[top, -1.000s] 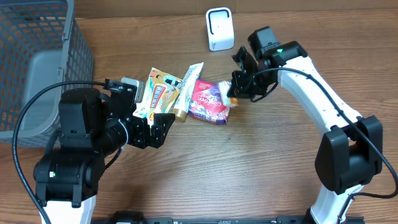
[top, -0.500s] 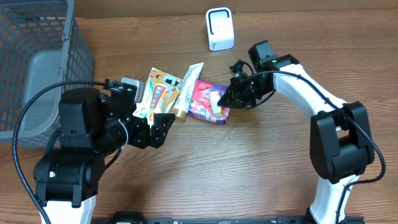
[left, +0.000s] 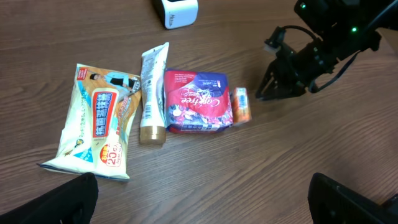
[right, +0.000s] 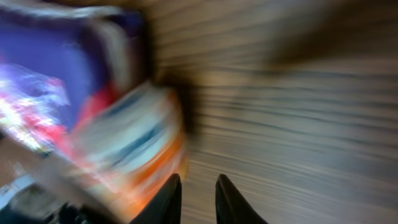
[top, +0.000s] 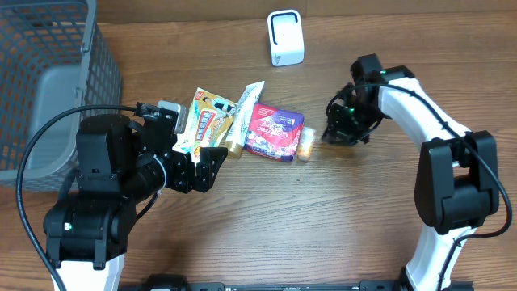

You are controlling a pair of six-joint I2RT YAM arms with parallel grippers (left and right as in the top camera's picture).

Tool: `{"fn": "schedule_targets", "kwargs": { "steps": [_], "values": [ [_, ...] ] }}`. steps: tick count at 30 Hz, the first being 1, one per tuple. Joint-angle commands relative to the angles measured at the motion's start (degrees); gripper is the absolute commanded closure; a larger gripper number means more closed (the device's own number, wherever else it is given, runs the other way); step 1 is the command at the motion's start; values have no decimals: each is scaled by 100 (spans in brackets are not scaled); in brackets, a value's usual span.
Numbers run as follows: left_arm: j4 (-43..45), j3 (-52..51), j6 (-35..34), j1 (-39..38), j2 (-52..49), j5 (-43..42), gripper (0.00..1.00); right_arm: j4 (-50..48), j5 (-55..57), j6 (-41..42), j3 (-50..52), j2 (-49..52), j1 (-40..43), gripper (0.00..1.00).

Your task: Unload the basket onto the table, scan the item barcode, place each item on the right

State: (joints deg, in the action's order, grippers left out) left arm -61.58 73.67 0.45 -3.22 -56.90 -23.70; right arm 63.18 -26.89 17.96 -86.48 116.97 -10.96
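- Left gripper (top: pixel 198 164), near left: jaws spread wide, nothing in them, hanging over the table (top: pixel 323 230) on the near side of the item row. I'd leave it parked; this step doesn't look like it needs it.
- Mid row, left to right: wipes pack (top: pixel 206 121), tube (top: pixel 245 115), purple pouch (top: pixel 275 132), then a small orange-and-white item (top: pixel 304 145) lying just beside the pouch's right edge.
- My read is that the small item is the scan target, as it's the one closest to the right arm.
- Right gripper (top: pixel 331 134): just right of that item, not touching it. Jaws only a crack apart, empty. Its wrist view is motion-blurred, so I can't tell which face carries the barcode.
- Grasp advice: open wider before closing in. The pouch leaves little room on the item's left side, so pinch near-to-far across it, or nudge it right first.
- Risk: the item looks light and could skid, or a finger could catch the pouch.
- Scanner (top: pixel 285 37): white unit at the far edge, well apart from the row. Present the item to its face and rotate slowly until the code is seen.
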Motion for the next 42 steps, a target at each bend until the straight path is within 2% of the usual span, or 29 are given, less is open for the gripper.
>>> {"fn": "schedule_targets", "kwargs": {
  "steps": [1, 5, 17, 23, 27, 32, 37, 42],
  "values": [
    [9, 107, 129, 42, -4, 35, 0, 162, 570, -138, -374, -83, 142, 75],
    [9, 107, 129, 42, -4, 35, 0, 264, 568, -343, -474, -103, 144, 65],
    [9, 107, 129, 42, -4, 35, 0, 431, 861, -470, -426, -101, 81, 65],
    [7, 107, 129, 42, -9, 35, 0, 520, 2385, -415, -348, -101, -597, 65],
    [7, 107, 129, 42, -9, 35, 0, 428, 3377, 11, -348, -101, -1349, 64],
    [7, 107, 129, 42, -9, 35, 0, 330, 4293, 531, -348, -52, -1891, 60],
    [7, 107, 129, 42, -9, 35, 0, 321, 4489, 1005, -348, 140, -2033, 61],
    [9, 107, 129, 42, -9, 35, 0, 302, 4485, 1062, -348, 382, -2024, 62]
  ]
}}
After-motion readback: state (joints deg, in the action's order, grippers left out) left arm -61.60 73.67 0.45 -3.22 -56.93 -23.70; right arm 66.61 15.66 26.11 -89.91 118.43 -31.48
